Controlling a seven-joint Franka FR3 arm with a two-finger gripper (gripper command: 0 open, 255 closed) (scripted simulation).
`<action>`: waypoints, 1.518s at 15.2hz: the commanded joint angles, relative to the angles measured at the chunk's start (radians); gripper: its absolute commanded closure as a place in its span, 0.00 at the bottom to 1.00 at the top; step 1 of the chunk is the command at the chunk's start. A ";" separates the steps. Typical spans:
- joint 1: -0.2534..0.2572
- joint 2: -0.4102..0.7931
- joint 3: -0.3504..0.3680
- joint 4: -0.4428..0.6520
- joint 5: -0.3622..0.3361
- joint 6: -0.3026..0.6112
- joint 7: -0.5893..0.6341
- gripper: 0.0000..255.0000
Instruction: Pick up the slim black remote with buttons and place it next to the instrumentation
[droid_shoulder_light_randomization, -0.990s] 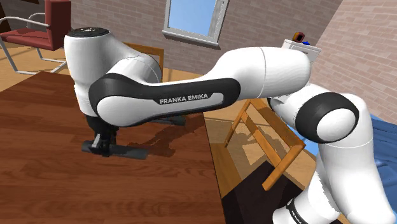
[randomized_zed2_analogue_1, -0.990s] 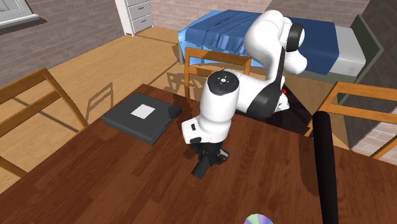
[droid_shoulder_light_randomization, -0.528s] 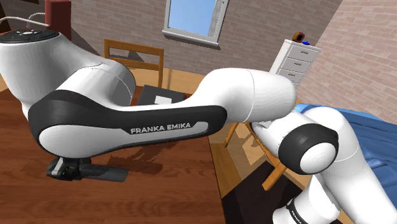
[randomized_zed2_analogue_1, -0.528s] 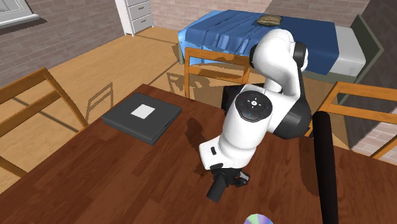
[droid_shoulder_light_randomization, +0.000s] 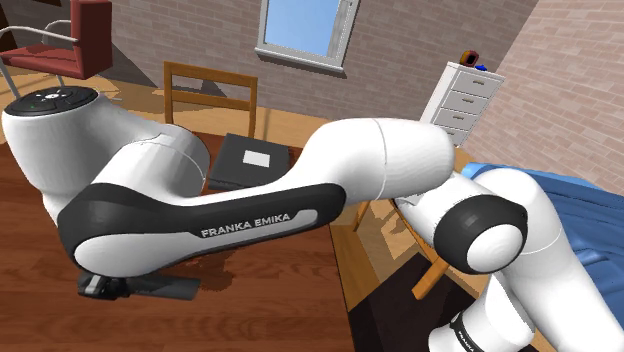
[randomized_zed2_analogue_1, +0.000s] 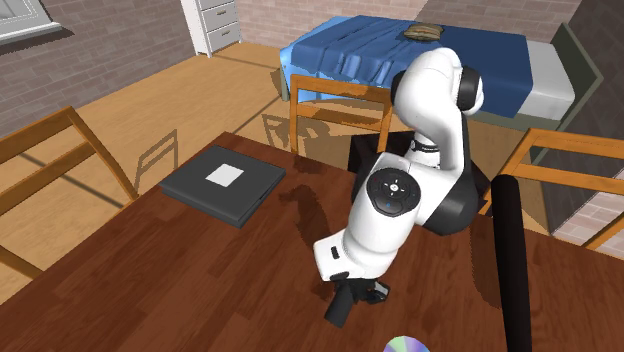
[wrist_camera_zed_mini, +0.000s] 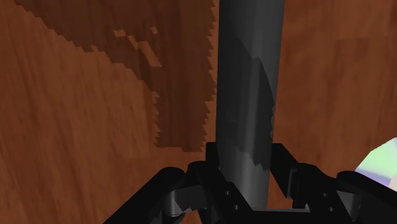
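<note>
One remote (wrist_camera_zed_mini: 245, 76), slim and black, runs straight out from between the two fingers (wrist_camera_zed_mini: 211, 167), which are closed only as far as its width and clamp it on both long sides near one end (no buttons can be made out on the face that shows). In the second exterior view the remote (randomized_zed2_analogue_1: 338, 308) sits low over the dark wooden bench (randomized_zed2_analogue_1: 150, 290) beneath the arm's hand; whether it touches the wood cannot be told. There is one flat dark box (randomized_zed2_analogue_1: 220, 185) with a white square on its lid, lying on the bench well apart from the remote, toward that view's upper left. One shiny disc (randomized_zed2_analogue_1: 405, 345) lies on the bench near the remote, at that view's bottom edge. One black post (randomized_zed2_analogue_1: 510, 260) stands up at that view's right. Three wooden chairs stand around the bench there: one (randomized_zed2_analogue_1: 340, 100) behind the arm, one (randomized_zed2_analogue_1: 60, 150) at the left, one (randomized_zed2_analogue_1: 560, 160) at the right. The shoulder view adds one red chair (droid_shoulder_light_randomization: 75, 40) and one window (droid_shoulder_light_randomization: 300, 30). There is also one blue bed (randomized_zed2_analogue_1: 370, 45) and one white chest of drawers (droid_shoulder_light_randomization: 458, 98).
</note>
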 joint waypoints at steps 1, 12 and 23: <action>-0.004 0.000 0.000 -0.029 -0.002 0.029 0.005 1.00; -0.010 0.011 -0.003 -0.076 -0.006 0.085 0.014 1.00; 0.008 -0.004 0.001 0.027 0.002 -0.030 0.001 0.00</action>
